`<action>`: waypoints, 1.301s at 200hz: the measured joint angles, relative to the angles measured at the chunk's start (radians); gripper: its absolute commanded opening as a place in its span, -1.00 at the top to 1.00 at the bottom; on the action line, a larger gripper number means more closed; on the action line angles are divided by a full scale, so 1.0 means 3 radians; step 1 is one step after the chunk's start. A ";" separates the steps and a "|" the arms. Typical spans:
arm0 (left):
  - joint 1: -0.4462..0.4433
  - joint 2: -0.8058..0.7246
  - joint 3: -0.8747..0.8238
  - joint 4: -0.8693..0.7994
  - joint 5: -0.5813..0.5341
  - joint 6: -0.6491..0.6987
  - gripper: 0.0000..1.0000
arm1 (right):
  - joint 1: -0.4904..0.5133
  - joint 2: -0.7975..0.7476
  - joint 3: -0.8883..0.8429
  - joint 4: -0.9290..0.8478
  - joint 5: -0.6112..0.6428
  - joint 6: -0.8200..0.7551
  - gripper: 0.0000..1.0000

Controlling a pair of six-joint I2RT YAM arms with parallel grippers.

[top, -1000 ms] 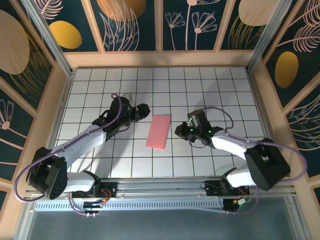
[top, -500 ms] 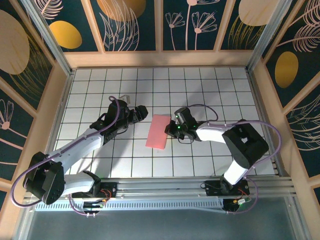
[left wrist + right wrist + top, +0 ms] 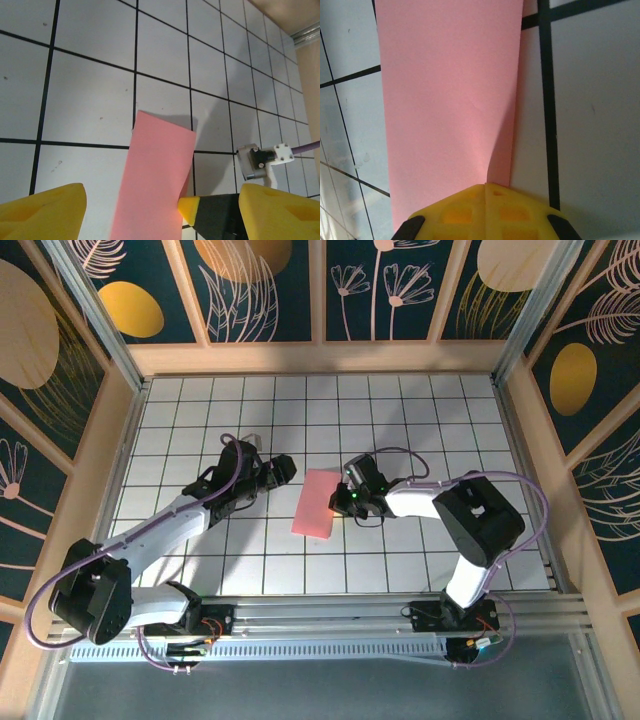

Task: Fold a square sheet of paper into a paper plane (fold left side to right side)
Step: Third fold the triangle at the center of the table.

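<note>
right pincer closed, tips touching folded pink sheet edge

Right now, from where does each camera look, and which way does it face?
Top external: above and behind the arms, looking down at the white tiled table; the left arm and right arm show.
Left wrist: low over the tiles, facing the folded salmon-pink paper sheet; open yellow left fingers at bottom corners.
Right wrist: close above the sheet, looking along it; shut yellow right fingers at bottom.
Shared: all three show the sheet.
</note>
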 measured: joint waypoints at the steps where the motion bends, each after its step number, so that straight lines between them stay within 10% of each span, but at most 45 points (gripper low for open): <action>1: 0.0000 0.0004 0.0000 -0.0004 0.0005 0.0000 -0.59 | 0.0000 0.0000 0.0001 -0.0004 -0.0001 -0.0004 1.00; 102: 0.0000 0.0487 -0.0088 -0.0055 0.0844 0.0013 0.10 | -0.0032 0.0017 0.0100 -0.0234 -0.0028 -0.0880 1.00; 260: -0.0004 0.1273 0.0057 -0.0047 0.1361 0.0126 0.30 | -0.0038 0.0066 0.0229 -0.0422 -0.0055 -0.1371 1.00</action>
